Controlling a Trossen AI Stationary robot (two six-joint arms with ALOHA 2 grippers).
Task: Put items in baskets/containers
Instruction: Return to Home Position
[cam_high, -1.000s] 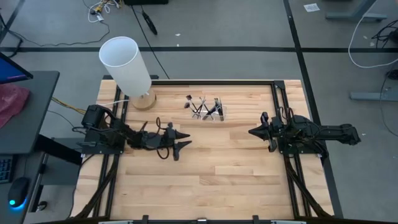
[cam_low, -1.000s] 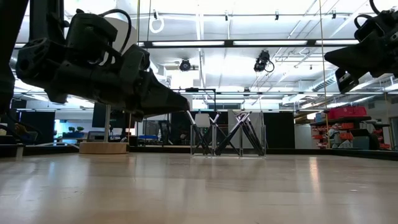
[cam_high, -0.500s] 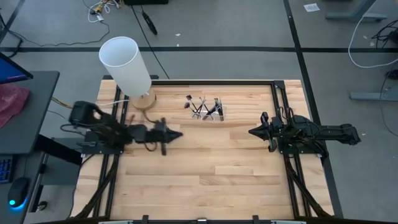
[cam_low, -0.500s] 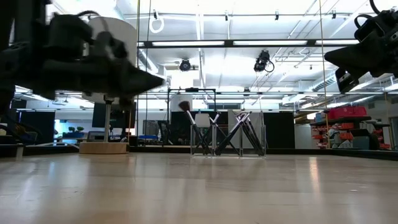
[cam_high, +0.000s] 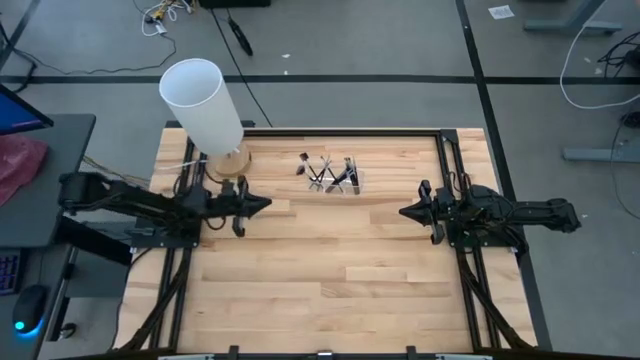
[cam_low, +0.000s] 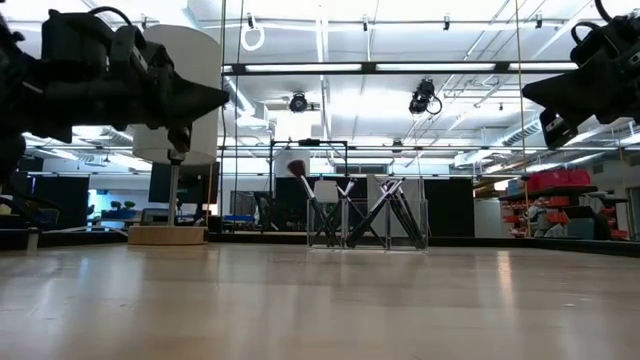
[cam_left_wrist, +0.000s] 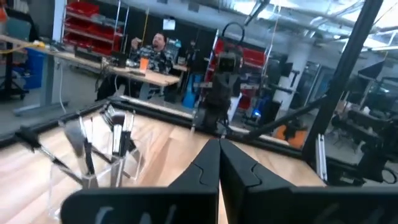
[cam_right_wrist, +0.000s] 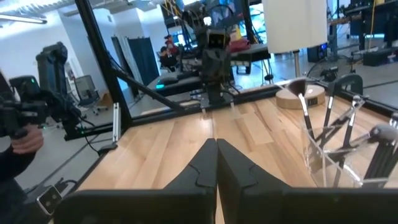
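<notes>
The left gripper (cam_high: 262, 204) is clenched on nothing, its two dark fingers (cam_left_wrist: 200, 174) pressed together to a point. It hangs level above the light wooden worktop (cam_high: 340, 270), with its arm stretched back over the worktop's edge. Ahead of it and off toward the far rail stands the small clear plastic holder (cam_high: 338, 180). The thin dark-handled brushes (cam_high: 322, 172) lean crossed inside it, and one with a reddish-brown tuft tilts out toward this gripper's side. Beside the left gripper, toward the far corner, the tall white cylinder on a round wooden base (cam_high: 203, 100) stands upright. Facing the left gripper from well across the worktop, the right gripper (cam_high: 406, 212) is likewise pinched closed and empty, held above the wood. From it too the holder lies ahead and off toward the far rail, roughly between the two grippers.
</notes>
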